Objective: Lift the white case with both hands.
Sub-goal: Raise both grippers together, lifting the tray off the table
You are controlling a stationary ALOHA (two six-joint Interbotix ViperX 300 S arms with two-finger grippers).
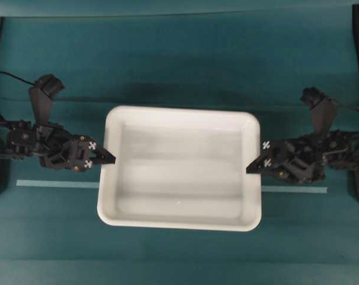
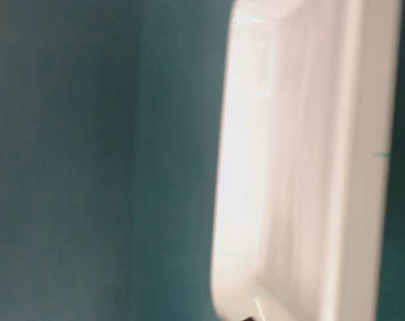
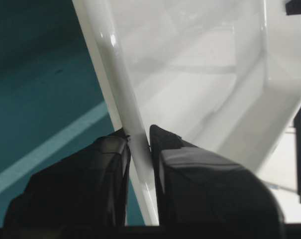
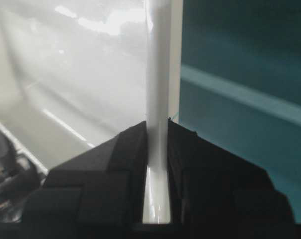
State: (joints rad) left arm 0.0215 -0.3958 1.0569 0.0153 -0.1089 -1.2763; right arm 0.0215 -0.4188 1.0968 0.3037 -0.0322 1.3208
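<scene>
The white case (image 1: pixel 111 202) fills the middle of the overhead view, a wide shallow tray with a rolled rim. My left gripper (image 1: pixel 110 159) is shut on its left rim, one finger inside and one outside. In the left wrist view the case's rim (image 3: pixel 118 84) runs up between the two black fingers (image 3: pixel 170 149) of that gripper (image 3: pixel 139 137). My right gripper (image 1: pixel 251 168) is shut on the right rim in the same way. The right wrist view shows the rim (image 4: pixel 157 64) pinched at the gripper (image 4: pixel 157 127). The table-level view shows the case (image 2: pixel 302 160) close up and blurred.
A thin pale tape strip (image 1: pixel 54 184) crosses the teal table (image 1: pixel 179 53) under the case and reappears on the right as the strip's other end (image 1: pixel 295 190). Black frame posts stand at the far left and right edges.
</scene>
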